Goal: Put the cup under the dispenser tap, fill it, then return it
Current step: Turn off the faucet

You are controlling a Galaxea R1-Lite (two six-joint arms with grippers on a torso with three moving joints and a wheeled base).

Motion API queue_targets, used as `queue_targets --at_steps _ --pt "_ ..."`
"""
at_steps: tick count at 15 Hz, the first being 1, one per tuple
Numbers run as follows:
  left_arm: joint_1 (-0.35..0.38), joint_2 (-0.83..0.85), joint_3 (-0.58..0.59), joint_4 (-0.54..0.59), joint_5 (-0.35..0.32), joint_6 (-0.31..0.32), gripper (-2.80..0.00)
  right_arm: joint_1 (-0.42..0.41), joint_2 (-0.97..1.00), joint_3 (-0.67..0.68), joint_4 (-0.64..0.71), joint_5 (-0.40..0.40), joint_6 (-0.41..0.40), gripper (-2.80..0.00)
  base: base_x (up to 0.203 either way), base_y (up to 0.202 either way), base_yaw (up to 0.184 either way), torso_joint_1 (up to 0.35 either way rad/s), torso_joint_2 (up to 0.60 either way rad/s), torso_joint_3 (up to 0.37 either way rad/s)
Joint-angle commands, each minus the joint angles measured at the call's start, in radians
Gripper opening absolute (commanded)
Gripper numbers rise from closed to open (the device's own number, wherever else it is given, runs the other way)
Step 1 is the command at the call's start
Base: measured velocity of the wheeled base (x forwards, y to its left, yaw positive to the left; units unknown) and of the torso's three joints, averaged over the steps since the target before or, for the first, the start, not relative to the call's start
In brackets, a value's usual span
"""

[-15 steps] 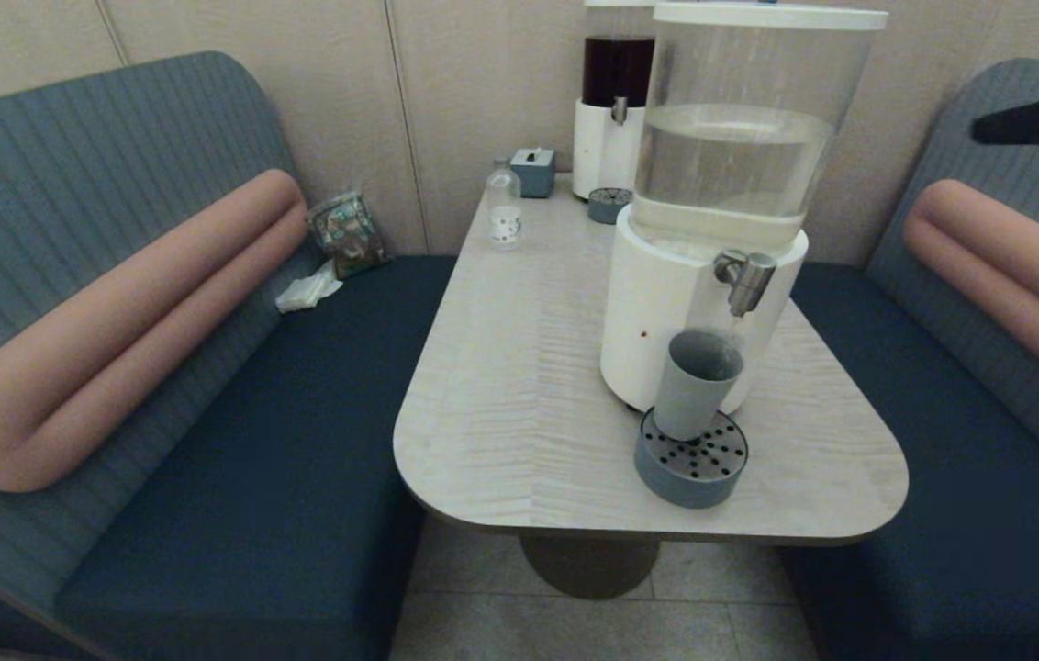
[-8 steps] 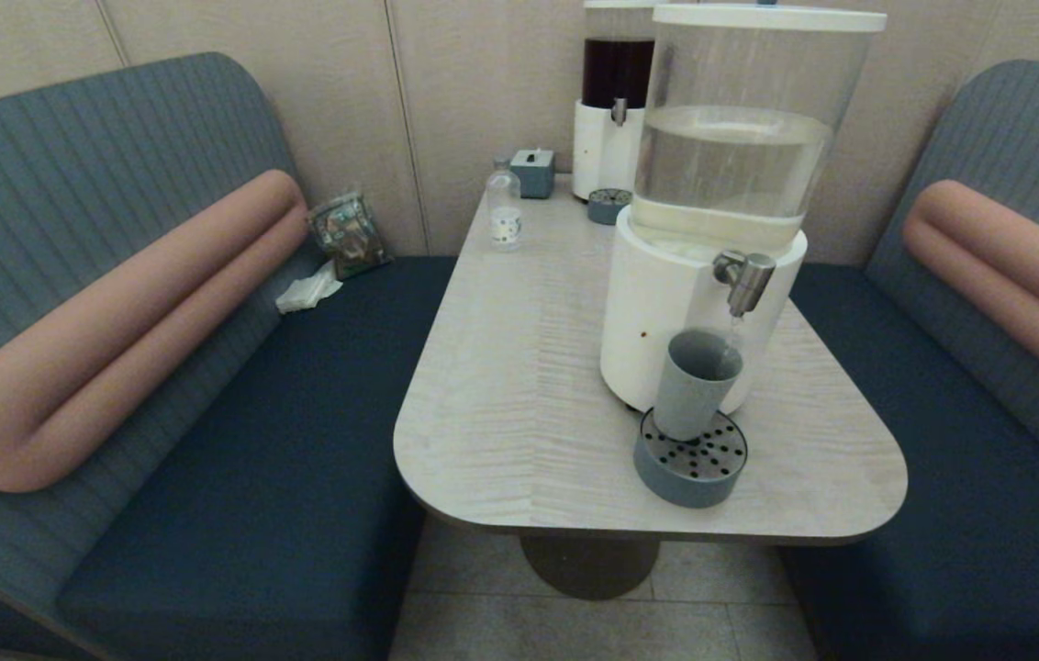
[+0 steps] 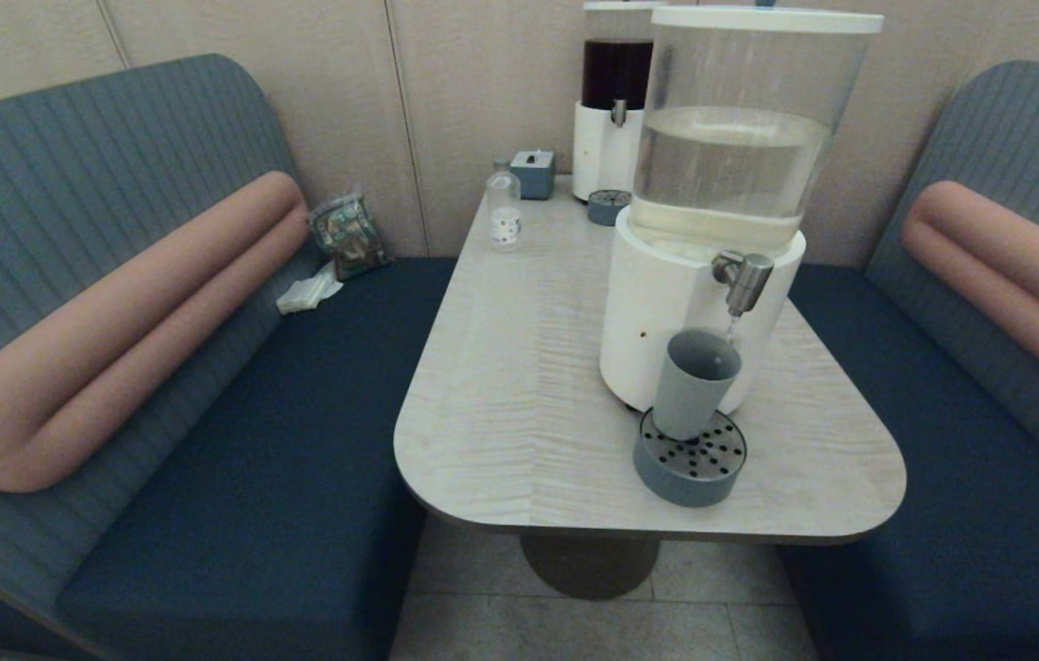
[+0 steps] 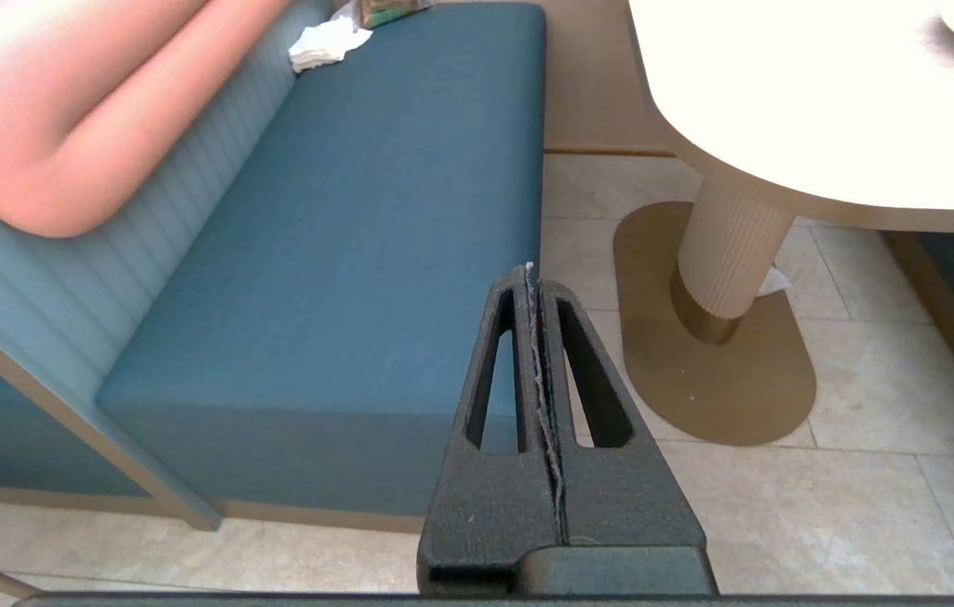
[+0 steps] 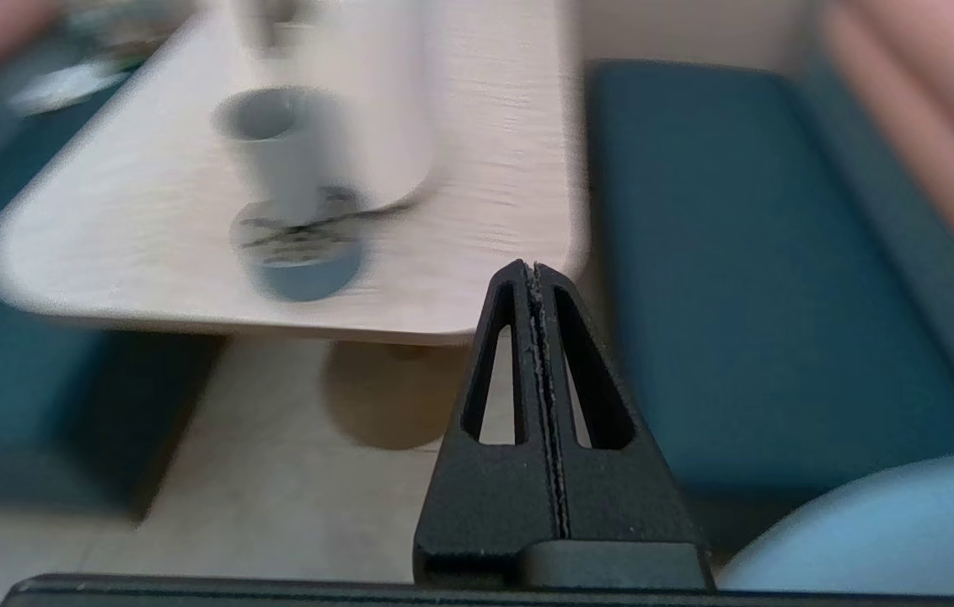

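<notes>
The grey-blue cup stands upright on the round perforated drip tray, right below the steel dispenser tap of the large white-based dispenser. A thin stream runs from the tap into the cup. In the right wrist view the cup shows blurred on the table. My right gripper is shut and empty, low off the table's near right corner. My left gripper is shut and empty, parked low beside the left bench. Neither gripper appears in the head view.
A small clear bottle, a grey box and the dark-liquid dispenser with its own small tray stand at the table's far end. Blue benches flank the table. The table pedestal rises from the tiled floor.
The dark right arm seen at the upper right edge one second ago has dropped out of the head view. The cup stays under the tap.
</notes>
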Motion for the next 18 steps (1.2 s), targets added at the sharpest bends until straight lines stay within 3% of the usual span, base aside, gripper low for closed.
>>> queue_targets --at_steps 1,4,7,14,16,18 --pt "0.0 0.002 0.002 0.0 0.0 0.0 -2.8 -0.008 -0.028 0.002 0.01 0.001 0.004 -2.8 0.0 0.0 0.0 0.0 0.0 0.0" --pt "0.0 0.002 0.002 0.0 0.0 0.0 -2.8 -0.083 -0.044 0.018 0.028 0.134 0.005 -2.8 0.0 0.0 0.0 0.0 0.0 0.0" --pt "0.0 0.002 0.002 0.0 0.0 0.0 -2.8 -0.112 -0.097 0.073 0.078 0.187 0.001 -2.8 0.0 0.0 0.0 0.0 0.0 0.0" --pt "0.0 0.002 0.002 0.0 0.0 0.0 -2.8 -0.141 -0.317 0.428 0.043 0.223 -0.066 -2.8 0.0 0.0 0.0 0.0 0.0 0.0" --pt "0.0 0.002 0.002 0.0 0.0 0.0 -2.8 -0.141 -0.32 0.58 -0.097 0.22 -0.069 -2.8 0.0 0.0 0.0 0.0 0.0 0.0" --pt "0.0 0.002 0.002 0.0 0.0 0.0 -2.8 -0.141 -0.32 0.745 -0.375 0.216 -0.076 -2.8 0.0 0.0 0.0 0.0 0.0 0.0"
